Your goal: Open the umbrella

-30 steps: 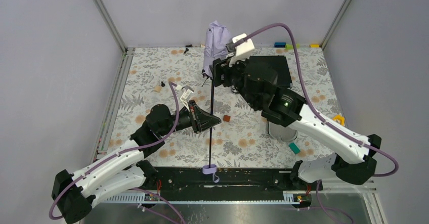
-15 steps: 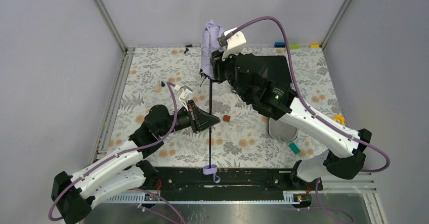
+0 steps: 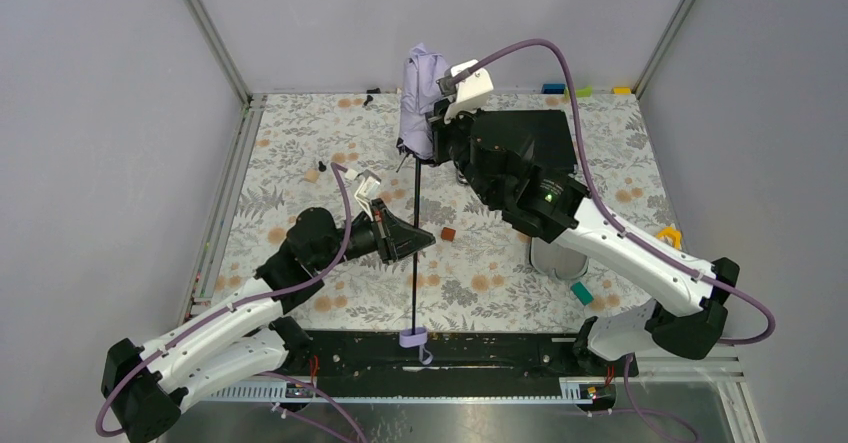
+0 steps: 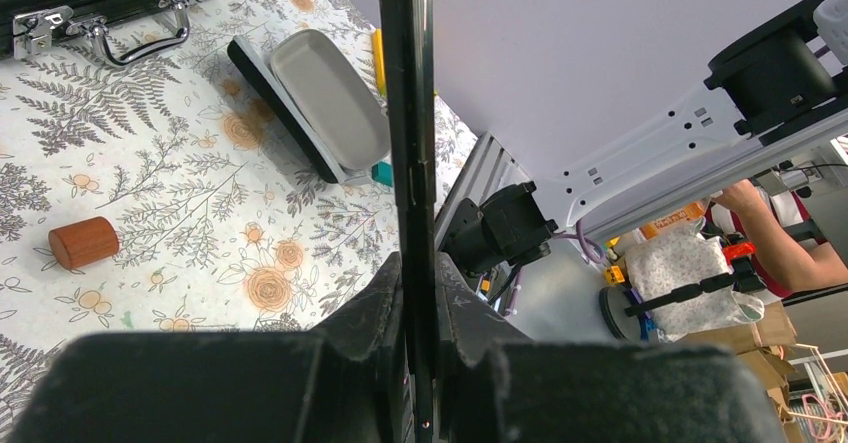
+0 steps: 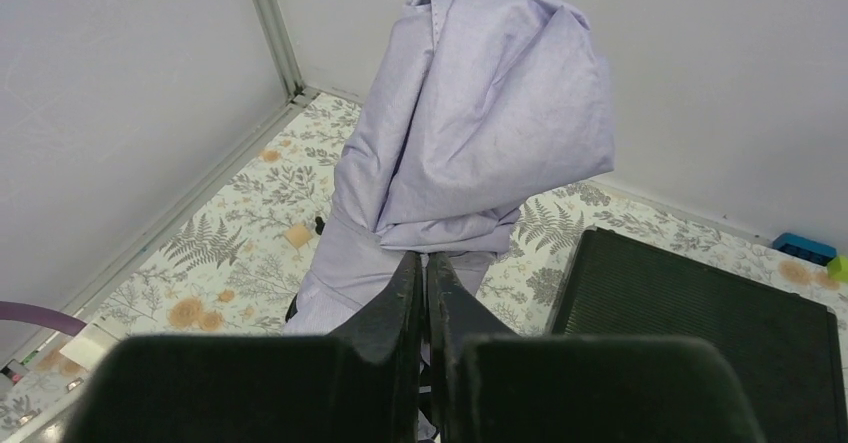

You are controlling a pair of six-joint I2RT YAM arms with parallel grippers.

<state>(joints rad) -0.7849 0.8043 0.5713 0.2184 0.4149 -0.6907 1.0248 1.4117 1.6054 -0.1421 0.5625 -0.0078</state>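
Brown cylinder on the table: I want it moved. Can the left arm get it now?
Probably not yet: the left gripper is shut on the umbrella shaft, though the brown cylinder lies close by with bare table between.

The umbrella (image 4: 405, 113) sits between the left fingers (image 4: 365, 313); beyond them, the clamshell case (image 4: 320, 103) lies on the bench (image 4: 180, 213).

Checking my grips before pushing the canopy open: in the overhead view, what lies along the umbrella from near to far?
Along the umbrella: handle knob → left end effector clamped on the shaft → right end effector, closed at the lower part of the fabric → folded canopy.
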